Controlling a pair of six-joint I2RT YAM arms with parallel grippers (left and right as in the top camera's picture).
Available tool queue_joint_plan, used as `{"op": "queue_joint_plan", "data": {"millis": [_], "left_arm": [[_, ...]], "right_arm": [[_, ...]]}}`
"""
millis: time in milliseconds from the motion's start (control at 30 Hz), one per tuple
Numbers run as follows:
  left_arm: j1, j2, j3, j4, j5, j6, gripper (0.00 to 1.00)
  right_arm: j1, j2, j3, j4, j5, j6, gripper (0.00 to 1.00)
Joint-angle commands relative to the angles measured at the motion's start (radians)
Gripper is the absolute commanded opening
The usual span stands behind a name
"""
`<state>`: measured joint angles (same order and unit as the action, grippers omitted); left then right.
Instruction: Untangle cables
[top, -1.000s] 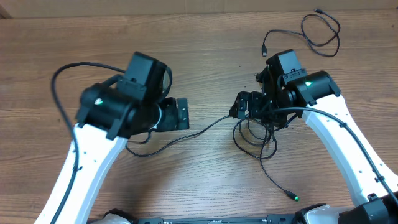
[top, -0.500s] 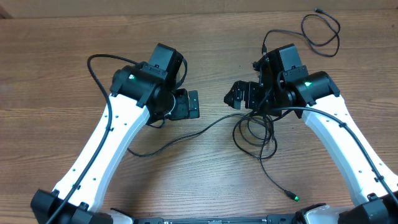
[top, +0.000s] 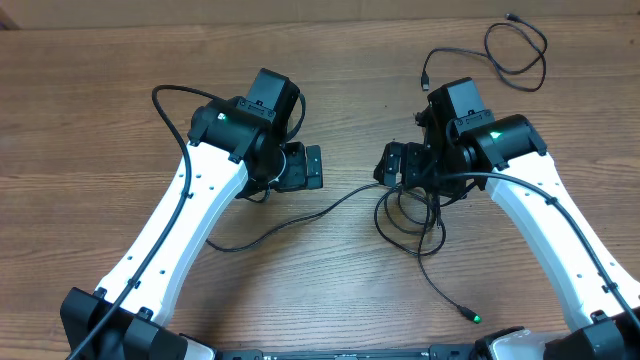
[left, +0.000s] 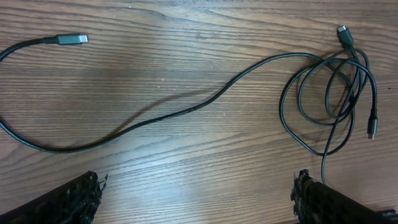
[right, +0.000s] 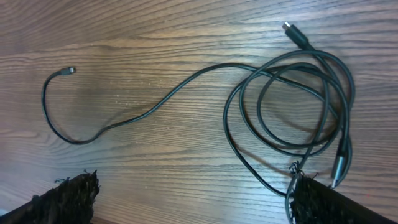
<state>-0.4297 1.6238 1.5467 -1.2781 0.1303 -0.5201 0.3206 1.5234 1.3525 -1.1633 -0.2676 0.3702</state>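
A tangle of thin black cables (top: 410, 212) lies on the wooden table right of centre. One long cable (top: 300, 215) runs left from it and ends below the left arm. A loose end with a plug (top: 468, 314) trails toward the front. My left gripper (top: 310, 168) is open and empty, above the table left of the tangle. In the left wrist view the tangle (left: 329, 87) is at the right and my open left jaws (left: 196, 199) frame bare wood. My right gripper (top: 392, 165) is open well above the tangle. In the right wrist view the coil (right: 292, 106) lies by my right gripper's (right: 199, 199) right finger, and one strand passes well below that finger.
A separate thin black cable (top: 515, 45) lies looped at the back right, its plug end (top: 425, 78) near the right arm. The thick black arm cable (top: 170, 100) arcs off the left arm. The table is brown wood grain (top: 320, 290).
My left arm has swung down and to the right, bringing its gripper closer to the table's centre. My right gripper shifted slightly left, then back. The cables have not moved.
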Motion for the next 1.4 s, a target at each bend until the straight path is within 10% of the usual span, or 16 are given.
{"op": "queue_joint_plan", "data": {"millis": [0, 567, 733, 1367], "left_arm": [[0.004, 0.013, -0.007, 0.0, -0.006, 0.01, 1.0], [0.004, 0.014, -0.026, -0.045, -0.004, -0.032, 1.0], [0.004, 0.034, -0.049, -0.037, -0.038, -0.037, 0.98], [0.004, 0.07, -0.053, -0.003, -0.112, 0.046, 1.0]], "right_arm": [[0.0, -0.007, -0.004, 0.002, -0.03, 0.003, 1.0], [0.0, -0.006, -0.005, -0.036, 0.015, 0.074, 0.95], [0.0, -0.003, -0.007, -0.014, 0.065, 0.075, 0.72], [0.039, 0.217, -0.007, -0.029, 0.138, 0.12, 0.77]]}}
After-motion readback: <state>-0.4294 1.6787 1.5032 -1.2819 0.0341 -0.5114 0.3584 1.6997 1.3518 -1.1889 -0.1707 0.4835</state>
